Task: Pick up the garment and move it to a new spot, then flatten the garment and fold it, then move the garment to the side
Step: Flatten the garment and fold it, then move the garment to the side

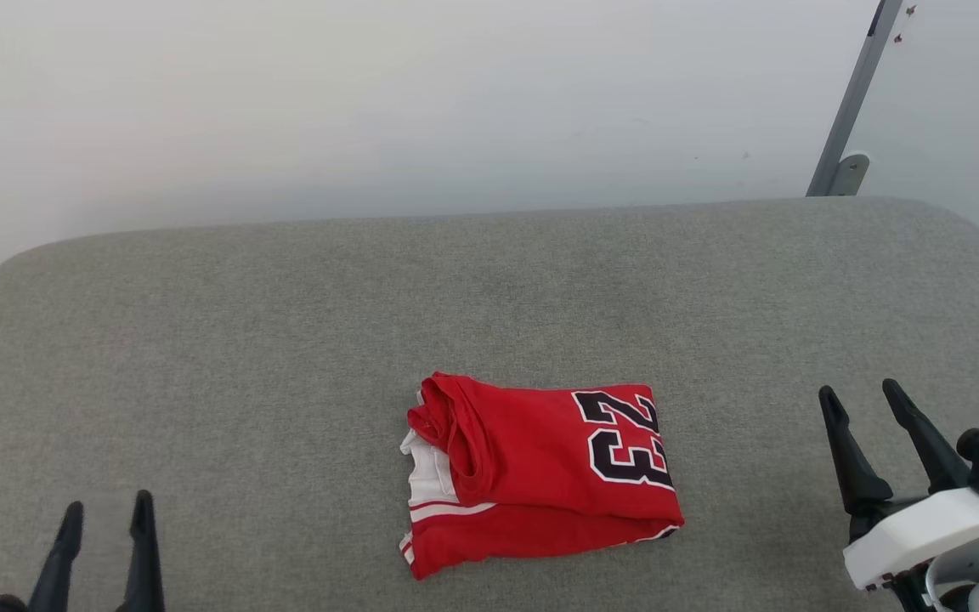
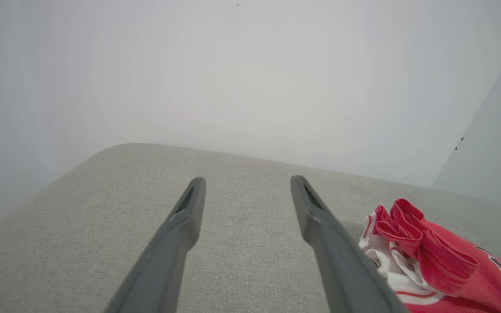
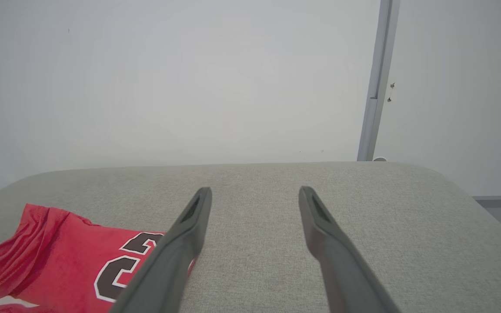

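- Grey woven-fabric padded surface (image 1: 285,340) with rounded far corners, backed by a plain pale wall (image 1: 370,102); a slanted grey metal post (image 1: 851,102) stands beyond the far right corner.
- Red jersey-style garment (image 1: 540,467), folded into a compact rectangle, lies on the surface. A black, white-outlined "23" is at its right end, and white fabric with red stripes at its left end.
- Left gripper (image 1: 107,503), two long dark fingers: spread apart, empty, well to the garment's left.
- Right gripper (image 1: 861,393), same pattern: spread apart, empty, well to the garment's right.
- Left wrist view: garment's bunched red neckline and white striped trim.
- Right wrist view: garment's numbered end, partly behind one finger.
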Robot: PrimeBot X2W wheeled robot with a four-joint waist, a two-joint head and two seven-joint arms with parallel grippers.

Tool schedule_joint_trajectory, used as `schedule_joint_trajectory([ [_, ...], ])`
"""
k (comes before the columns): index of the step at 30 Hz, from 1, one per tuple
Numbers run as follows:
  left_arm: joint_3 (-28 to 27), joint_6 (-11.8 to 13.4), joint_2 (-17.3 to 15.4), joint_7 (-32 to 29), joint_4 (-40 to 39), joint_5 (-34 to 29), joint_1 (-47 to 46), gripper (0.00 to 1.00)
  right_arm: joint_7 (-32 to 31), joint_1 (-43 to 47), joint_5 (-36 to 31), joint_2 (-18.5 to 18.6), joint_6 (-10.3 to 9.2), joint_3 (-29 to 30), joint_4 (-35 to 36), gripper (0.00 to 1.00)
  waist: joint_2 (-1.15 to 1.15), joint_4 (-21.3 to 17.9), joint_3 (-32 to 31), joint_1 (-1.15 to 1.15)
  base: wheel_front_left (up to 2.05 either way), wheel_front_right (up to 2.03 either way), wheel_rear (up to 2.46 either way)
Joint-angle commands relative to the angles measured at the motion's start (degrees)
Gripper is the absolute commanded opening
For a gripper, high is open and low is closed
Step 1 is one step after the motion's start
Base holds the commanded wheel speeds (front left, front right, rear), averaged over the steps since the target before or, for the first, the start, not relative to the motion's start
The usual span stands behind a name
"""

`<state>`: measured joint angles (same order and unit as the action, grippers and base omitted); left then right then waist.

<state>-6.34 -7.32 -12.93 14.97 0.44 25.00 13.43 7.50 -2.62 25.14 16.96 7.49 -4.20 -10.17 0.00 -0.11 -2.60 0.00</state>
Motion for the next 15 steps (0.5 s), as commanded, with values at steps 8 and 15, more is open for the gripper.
schedule_joint_trajectory([
  [8, 2.50, -0.16, -0.11, 0.27, -0.10, -0.98, -0.90, 1.00, 2.24, 1.35, 0.17, -1.31, 0.01, 1.50, -1.00, 1.00, 0.00, 0.25, -0.16, 0.00, 0.00, 0.00, 0.00],
  [15, 3.99, -0.16, -0.30, 0.27, 0.45, -1.27, -1.75, 1.00, 2.50, 1.82, -0.23, -2.05, 0.01, 1.57, -1.21, 1.00, 0.00, -0.08, -0.10, 0.00, 0.00, 0.00, 0.00],
])
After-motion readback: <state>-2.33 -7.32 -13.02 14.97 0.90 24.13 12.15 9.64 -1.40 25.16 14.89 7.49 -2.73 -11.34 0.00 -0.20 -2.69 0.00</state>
